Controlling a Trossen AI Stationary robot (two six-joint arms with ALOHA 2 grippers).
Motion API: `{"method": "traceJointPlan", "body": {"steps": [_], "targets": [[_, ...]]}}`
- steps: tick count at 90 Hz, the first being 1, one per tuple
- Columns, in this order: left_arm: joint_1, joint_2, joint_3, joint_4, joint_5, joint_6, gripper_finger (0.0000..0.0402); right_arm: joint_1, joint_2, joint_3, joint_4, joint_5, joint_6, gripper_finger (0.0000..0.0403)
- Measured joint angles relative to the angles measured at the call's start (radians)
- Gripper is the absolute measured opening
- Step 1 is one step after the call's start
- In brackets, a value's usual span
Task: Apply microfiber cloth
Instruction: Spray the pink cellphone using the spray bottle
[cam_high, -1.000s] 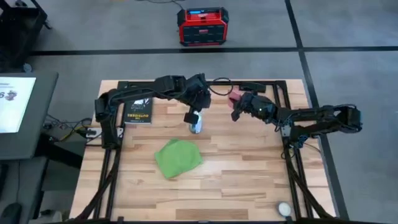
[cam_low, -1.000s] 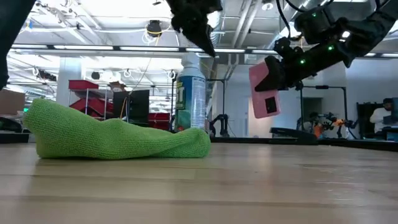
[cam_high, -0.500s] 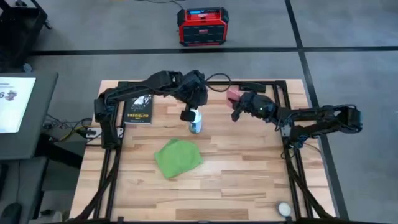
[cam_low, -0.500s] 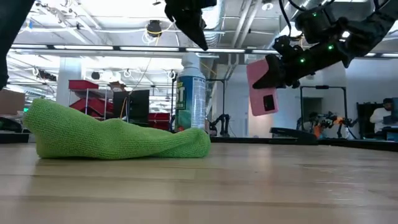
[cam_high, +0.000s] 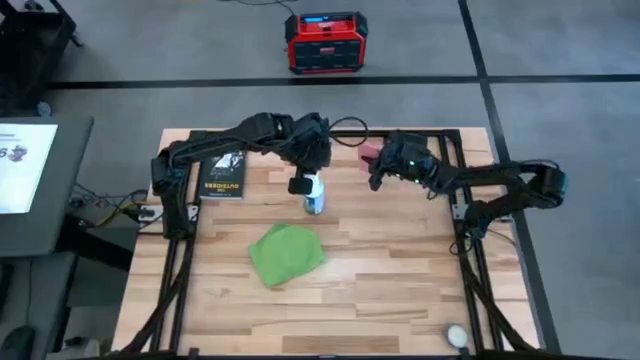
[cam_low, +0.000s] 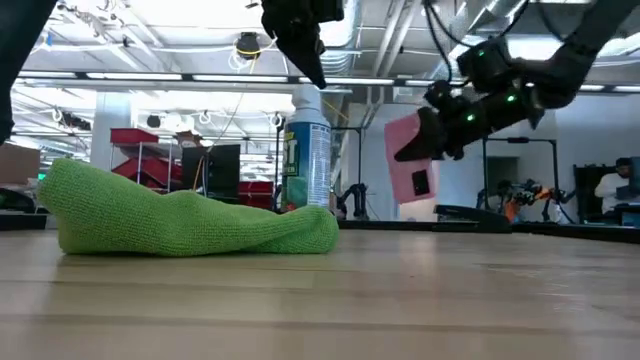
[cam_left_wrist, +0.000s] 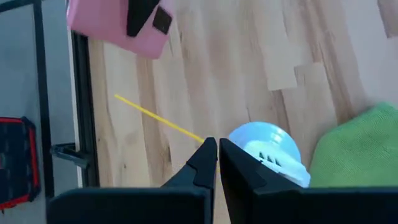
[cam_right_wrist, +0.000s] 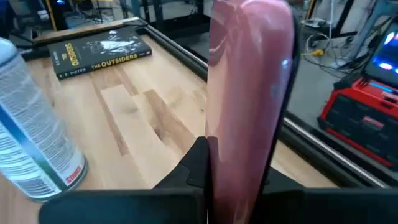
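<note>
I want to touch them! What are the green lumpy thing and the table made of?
The lime-green cloth looks like soft, fuzzy knitted fabric: it slumps in folds with a nubbly matte surface. The table top looks like pale wooden planks, with visible grain and joins.

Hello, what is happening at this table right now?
The right gripper holds a pink phone in the air above the table's far side. The left gripper, fingers shut on a thin yellow straw, hangs over the spray bottle standing mid-table. The green cloth lies crumpled on the table, nearer the front, with no gripper on it. A black book lies at the far left.
</note>
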Motion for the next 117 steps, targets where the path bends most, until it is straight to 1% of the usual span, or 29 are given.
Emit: {"method": "traceJointPlan", "body": {"steps": [14,23,34,45,55,66,82,94,109,117], "targets": [[0.000,0.000,0.000,-0.035,0.000,-0.010,0.0000,-0.010,0.092,0.080,0.046,-0.050,-0.027,0.0012],[0.000,0.005,0.000,-0.040,0.002,-0.010,0.0000,-0.032,0.121,0.125,0.046,-0.066,-0.031,0.0012],[0.000,0.009,0.000,-0.041,0.009,-0.004,0.0000,-0.073,0.139,0.160,0.031,-0.118,-0.028,0.0012],[0.001,0.015,0.000,-0.033,0.021,0.011,0.0000,-0.105,0.140,0.166,0.016,-0.157,-0.026,0.0012],[0.002,0.015,0.000,-0.018,0.028,0.019,0.0000,-0.119,0.140,0.166,0.006,-0.163,-0.026,0.0012],[0.012,0.015,-0.001,-0.014,0.084,0.018,0.0000,-0.129,0.140,0.166,-0.008,-0.180,-0.026,0.0012],[0.031,0.021,-0.070,0.039,0.107,0.002,0.0000,-0.129,0.140,0.166,-0.009,-0.185,-0.026,0.0012],[0.037,0.020,-0.096,0.062,0.099,0.009,0.0000,-0.129,0.140,0.166,-0.009,-0.185,-0.027,0.0012],[0.037,-0.032,-0.106,0.137,0.002,0.040,0.0000,-0.144,0.140,0.166,-0.007,-0.185,-0.026,0.0012],[0.036,-0.074,-0.107,0.195,-0.019,0.045,0.0000,-0.148,0.139,0.166,-0.014,-0.169,-0.011,0.0012]]}}
